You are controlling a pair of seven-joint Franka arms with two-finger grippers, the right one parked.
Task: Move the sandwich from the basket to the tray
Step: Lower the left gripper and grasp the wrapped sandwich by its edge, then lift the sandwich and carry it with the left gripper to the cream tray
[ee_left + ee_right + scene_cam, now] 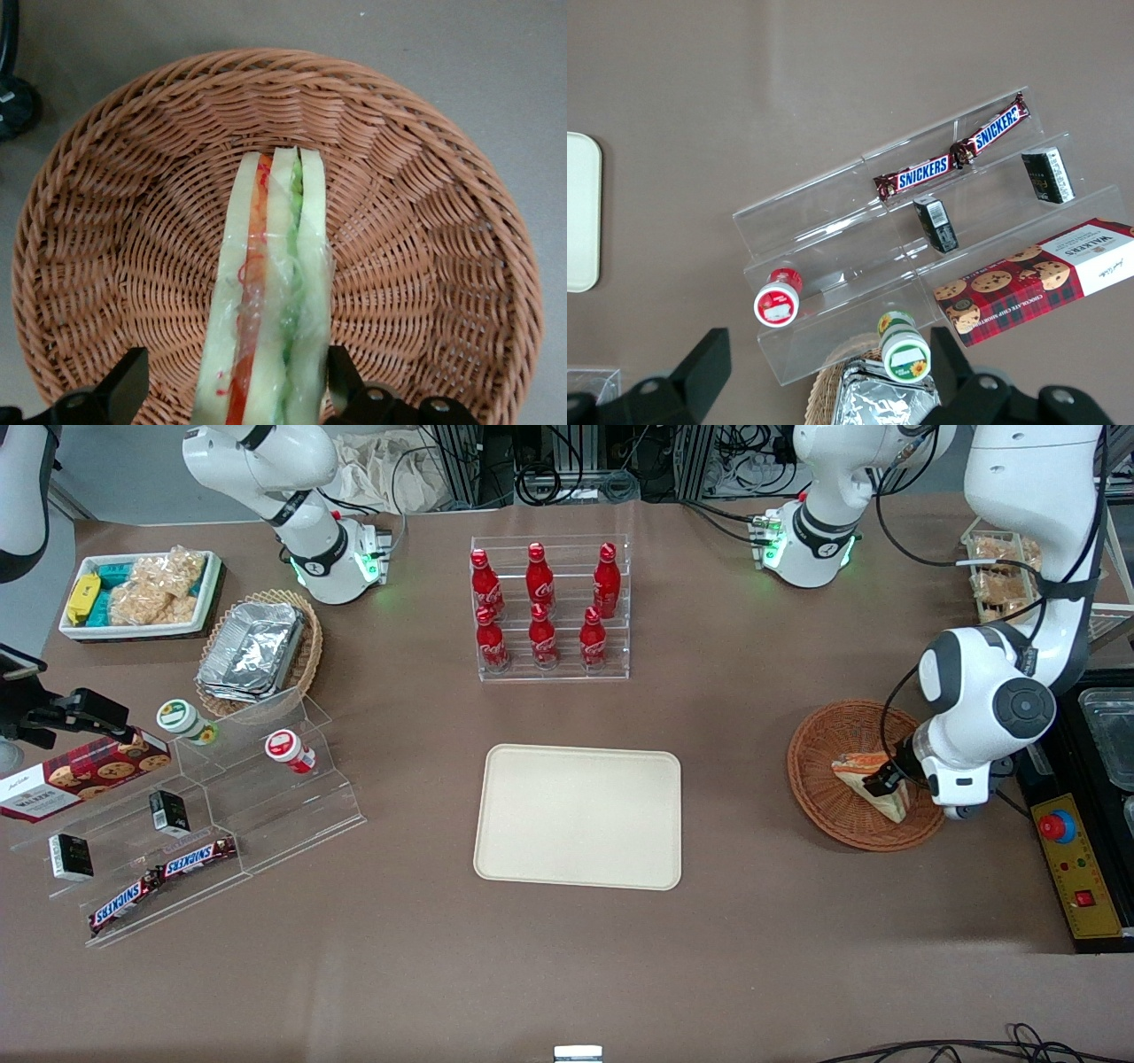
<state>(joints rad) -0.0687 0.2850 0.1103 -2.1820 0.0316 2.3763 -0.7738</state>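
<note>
- The tray (578, 816) lies flat near the middle of the brown table (567, 974), nearest the front camera of the task's things, with bare tabletop on every side of it.
- Toward the working arm's end, well apart from the tray, sits the basket (824, 779); the stretch of table between the two holds nothing.
- The sandwich (270, 301) stands on edge in the basket, its bread and filling layers facing the wrist camera.
- The gripper (235, 385) is above the basket with its fingers (128, 382) spread, one on each side of the sandwich; one finger stands clear of the wrap, the other just beside it.
- A control box with a red button (1057, 826) lies near the basket at the table's edge.
- Farther from the camera than the tray stands a clear rack of red bottles (542, 607).
- Toward the parked arm's end: a clear stepped stand (213, 815) with snack bars, and a paler basket of foil containers (257, 651).
</note>
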